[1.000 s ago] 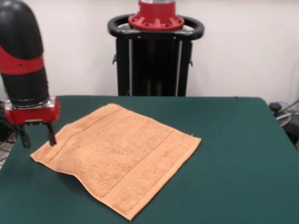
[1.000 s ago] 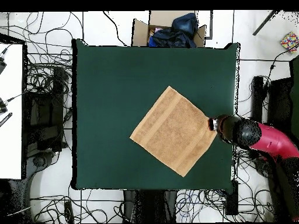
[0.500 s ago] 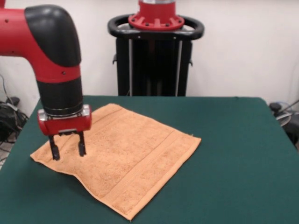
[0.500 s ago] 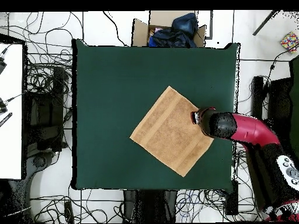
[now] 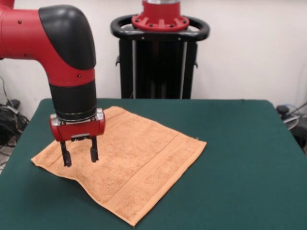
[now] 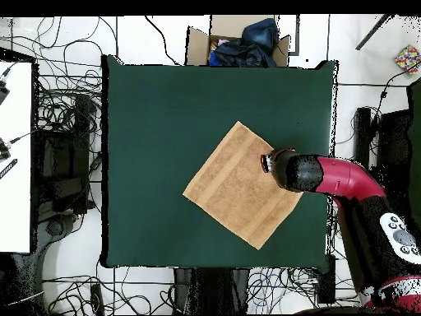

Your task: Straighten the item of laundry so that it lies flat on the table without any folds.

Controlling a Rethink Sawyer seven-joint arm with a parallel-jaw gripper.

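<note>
Front view, one towel point(image 5: 124, 163) lying on one green counter point(image 5: 240, 158), one claw point(image 5: 79, 157) hovering over its corner, fingers spread apart.

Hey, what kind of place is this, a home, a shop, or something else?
Most likely a robotics lab: a red and black robot arm works over a towel on a green-covered table, and cables sprawl across the tiled floor around it.

Cardboard box point(image 6: 215, 43) sitting on the floor at the top of the overhead view, holding dark blue cloth point(image 6: 251, 41) | black cables point(image 6: 70, 123) sprawling over the white floor at left | white bench point(image 6: 15, 156) lying along the left edge | colourful small object point(image 6: 407, 58) resting at upper right.
</note>
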